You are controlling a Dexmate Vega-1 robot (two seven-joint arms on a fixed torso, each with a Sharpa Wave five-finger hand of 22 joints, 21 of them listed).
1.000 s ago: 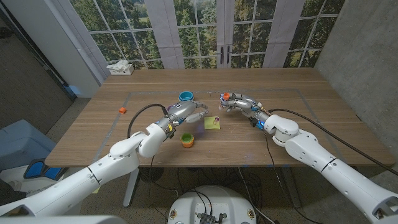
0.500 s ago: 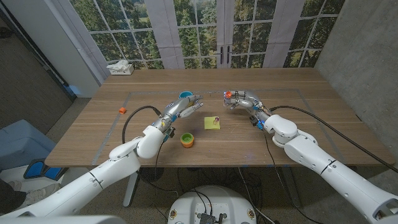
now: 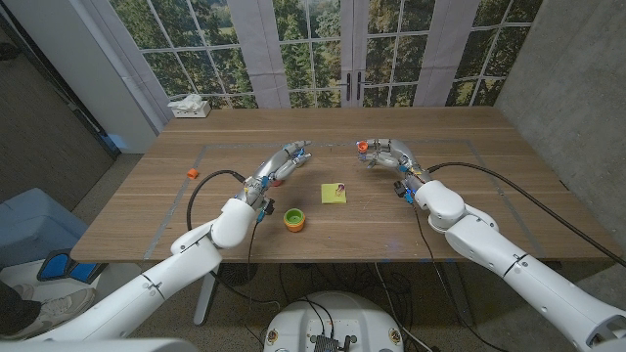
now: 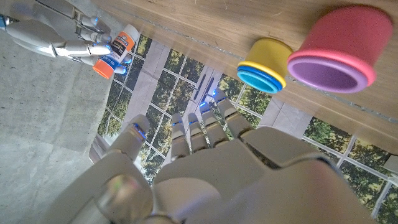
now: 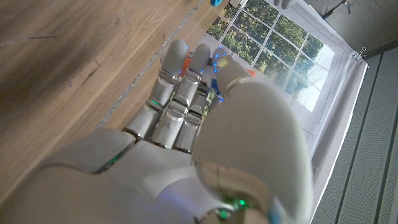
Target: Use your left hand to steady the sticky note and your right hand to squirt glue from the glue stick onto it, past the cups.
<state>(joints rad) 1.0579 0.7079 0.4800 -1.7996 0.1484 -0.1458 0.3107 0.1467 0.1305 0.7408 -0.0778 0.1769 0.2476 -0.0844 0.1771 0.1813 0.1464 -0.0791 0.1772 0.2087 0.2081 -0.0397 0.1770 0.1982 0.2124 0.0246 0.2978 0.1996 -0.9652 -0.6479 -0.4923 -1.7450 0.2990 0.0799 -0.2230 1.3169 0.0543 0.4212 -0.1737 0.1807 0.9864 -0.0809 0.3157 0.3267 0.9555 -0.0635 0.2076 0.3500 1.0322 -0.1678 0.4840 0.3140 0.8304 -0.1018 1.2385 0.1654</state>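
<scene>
Sticky note (image 3: 334, 194) lies mid-table, untouched. Right hand (image 3: 384, 156) grips glue stick (image 3: 364, 149) beyond the note, raised. Left hand (image 3: 279, 164) hovers over far cups (image 4: 298, 59), fingers spread, holding nothing. Orange-green cup (image 3: 294, 220) sits near the note.

A long wooden bench (image 3: 460, 210) with a faint taped rectangle marked on its top stands before tall paned windows (image 3: 323, 49) with white frames, green trees behind the glass. Grey walls close in on both sides, the right wall (image 3: 572, 78) like bare concrete. A white tissue box (image 3: 189, 106) sits at the bench's far left corner. A blue bin (image 3: 34, 230) stands on the floor at left.
</scene>
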